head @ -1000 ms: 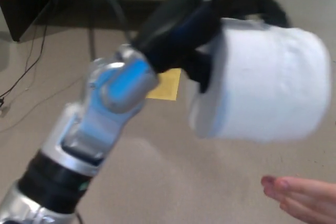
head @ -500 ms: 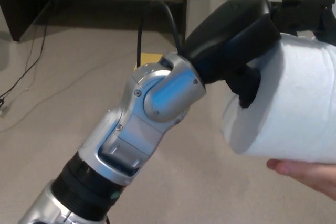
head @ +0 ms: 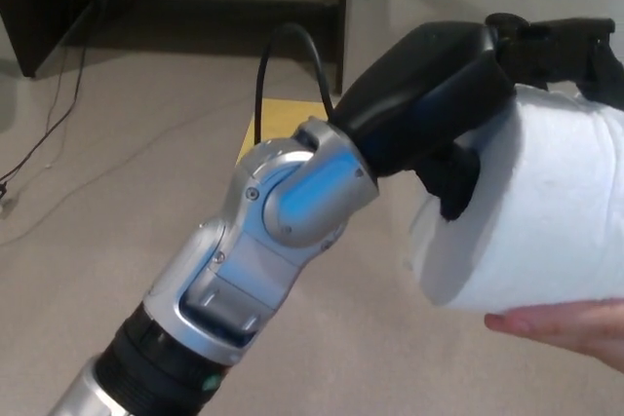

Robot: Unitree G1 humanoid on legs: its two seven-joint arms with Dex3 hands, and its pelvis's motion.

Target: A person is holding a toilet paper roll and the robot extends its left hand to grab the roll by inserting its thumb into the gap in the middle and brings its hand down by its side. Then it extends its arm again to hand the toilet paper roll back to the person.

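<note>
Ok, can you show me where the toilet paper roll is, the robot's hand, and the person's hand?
toilet paper roll [head: 546, 211], head view, on its white side.
left hand [head: 439, 85], head view, on the black palm.
person's hand [head: 565, 323], head view, on the fingers under the roll.

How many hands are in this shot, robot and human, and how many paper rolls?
Robot hands: 1, the left hand, gripping the roll
Person's hands: 1, a person's hand under the roll
Toilet paper rolls: 1, the toilet paper roll
Total: 3

The left hand [head: 458, 94] is matte black and bulky, with thick fingers. Behind it sits a silver metal wrist [head: 283, 211] with small screws and blue-tinted panels. A black cable [head: 278, 56] loops off the wrist, and a black ribbed collar [head: 161, 362] rings the forearm.
</note>
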